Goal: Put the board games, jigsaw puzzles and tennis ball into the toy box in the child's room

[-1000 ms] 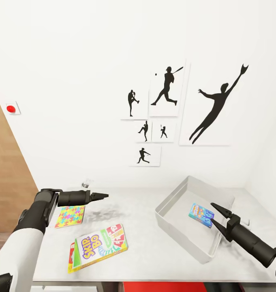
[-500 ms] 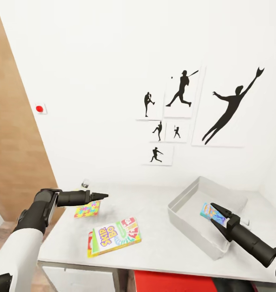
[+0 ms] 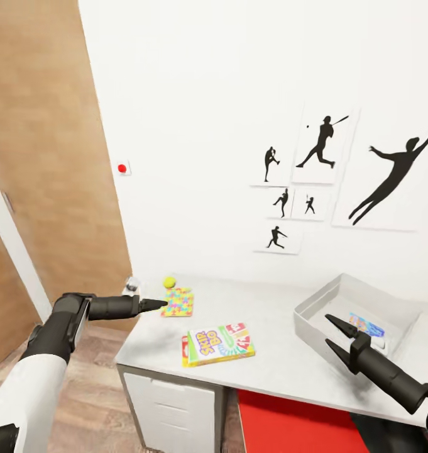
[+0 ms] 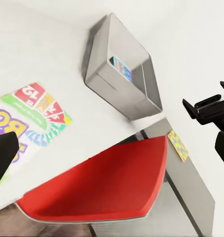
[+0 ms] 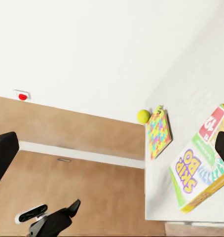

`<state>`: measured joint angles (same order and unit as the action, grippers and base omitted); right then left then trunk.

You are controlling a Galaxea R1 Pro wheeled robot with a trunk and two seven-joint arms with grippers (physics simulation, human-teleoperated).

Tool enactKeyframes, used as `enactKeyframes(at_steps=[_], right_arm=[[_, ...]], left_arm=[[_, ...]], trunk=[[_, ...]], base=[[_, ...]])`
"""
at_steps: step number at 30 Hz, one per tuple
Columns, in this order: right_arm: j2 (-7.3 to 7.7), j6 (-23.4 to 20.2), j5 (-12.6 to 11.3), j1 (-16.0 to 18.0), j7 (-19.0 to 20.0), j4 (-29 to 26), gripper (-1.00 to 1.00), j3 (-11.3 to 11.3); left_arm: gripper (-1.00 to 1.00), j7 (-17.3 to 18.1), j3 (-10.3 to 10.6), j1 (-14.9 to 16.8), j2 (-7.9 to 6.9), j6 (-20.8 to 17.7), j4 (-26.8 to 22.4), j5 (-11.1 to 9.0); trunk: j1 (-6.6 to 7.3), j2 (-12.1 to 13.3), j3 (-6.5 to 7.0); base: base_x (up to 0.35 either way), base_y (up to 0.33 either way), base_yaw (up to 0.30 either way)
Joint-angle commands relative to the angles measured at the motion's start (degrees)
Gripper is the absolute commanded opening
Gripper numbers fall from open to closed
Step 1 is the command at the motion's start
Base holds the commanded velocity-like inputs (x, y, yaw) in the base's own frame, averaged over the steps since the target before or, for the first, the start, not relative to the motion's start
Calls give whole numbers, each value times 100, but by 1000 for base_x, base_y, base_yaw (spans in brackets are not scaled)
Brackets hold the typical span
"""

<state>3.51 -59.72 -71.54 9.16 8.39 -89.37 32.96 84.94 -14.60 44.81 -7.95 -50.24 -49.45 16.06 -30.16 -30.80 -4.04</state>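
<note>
- Fingers of the right hand (image 3: pixel 335 333) stand spread and empty near the toy box (image 3: pixel 317 314); the left fingers (image 3: pixel 152 306) are spread and empty too.
- Done: one blue game (image 3: pixel 366 325) lies inside the box.
- Left on the worktop (image 3: pixel 283 352): card game (image 3: pixel 220 343), puzzle (image 3: pixel 178 302), tennis ball (image 3: pixel 169 282).

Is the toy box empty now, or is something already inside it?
Not empty. One blue board game lies flat on the floor of the toy box.

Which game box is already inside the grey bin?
The small blue board game lies inside the toy box. The Skip-Bo box and the jigsaw puzzle are still out on the table.
</note>
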Motion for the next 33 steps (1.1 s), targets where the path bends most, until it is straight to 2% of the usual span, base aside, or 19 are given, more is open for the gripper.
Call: enactKeyframes(at_steps=[1, 7, 14, 20, 28, 33], right_arm=[[-2, -28, 61, 6, 57, -4, 100, 4], [-7, -28, 61, 6, 57, -9, 100, -13], [-16, -28, 63, 12, 40, -17, 100, -25], [-11, -28, 107, 30, 10, -19, 100, -225], [-59, -28, 497, 66, -3, -19, 100, -339], [-81, -28, 638, 94, -16, -19, 100, -570]], left_arm=[[100, 51, -15, 7, 4, -61, -3, 61], [100, 53, -16, 7, 4, -64, -3, 60], [100, 52, -12, 7, -27, -64, -3, 58], [100, 50, -8, 7, -48, -60, -3, 56], [100, 49, -8, 4, -49, -62, -3, 55], [100, 49, -8, 6, -51, -60, -3, 55]], trunk=[[0, -11, -7], [0, -11, 19], [0, -11, 44], [0, -11, 60], [0, -11, 66], [0, -11, 67]], base=[[-241, 213, 252], [-191, 235, 261], [-41, 202, 271], [-10, 42, 276], [-117, 116, 283], [-146, 143, 287]])
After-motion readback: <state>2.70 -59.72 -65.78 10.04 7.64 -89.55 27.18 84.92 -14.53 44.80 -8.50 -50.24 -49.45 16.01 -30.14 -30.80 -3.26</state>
